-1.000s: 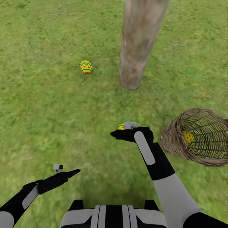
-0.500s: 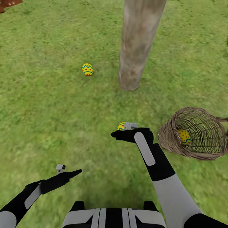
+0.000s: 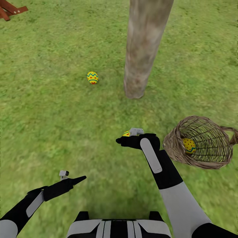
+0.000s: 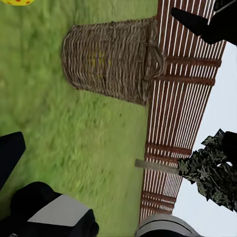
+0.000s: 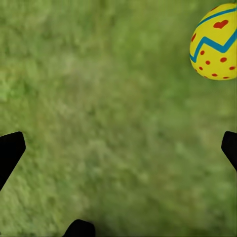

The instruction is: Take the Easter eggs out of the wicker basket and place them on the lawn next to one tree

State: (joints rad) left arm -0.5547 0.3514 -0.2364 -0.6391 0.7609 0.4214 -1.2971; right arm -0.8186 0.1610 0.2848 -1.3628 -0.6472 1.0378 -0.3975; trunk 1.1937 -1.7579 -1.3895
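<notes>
Beside the tree (image 3: 142,49): one Easter egg (image 3: 92,77) lies on lawn (image 3: 49,109).
Right gripper (image 5: 118,148): jaws apart, second egg (image 5: 215,42) just beyond.
Left gripper (image 3: 77,180): jaws' state unclear.
Risk: upright wicker basket (image 3: 201,145) may tip if knocked, shifting its egg (image 3: 188,145).

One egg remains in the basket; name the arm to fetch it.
Right. The right gripper hovers open beside the upright wicker basket holding the egg; the left gripper sits farther off.

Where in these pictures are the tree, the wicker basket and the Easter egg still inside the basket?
tree (image 3: 140,49), head view, middle of its bare trunk.
wicker basket (image 3: 172,142), head view, woven rim nearest the robot's right arm.
Easter egg in the basket (image 3: 188,145), head view, centre of its yellow shell.
</notes>
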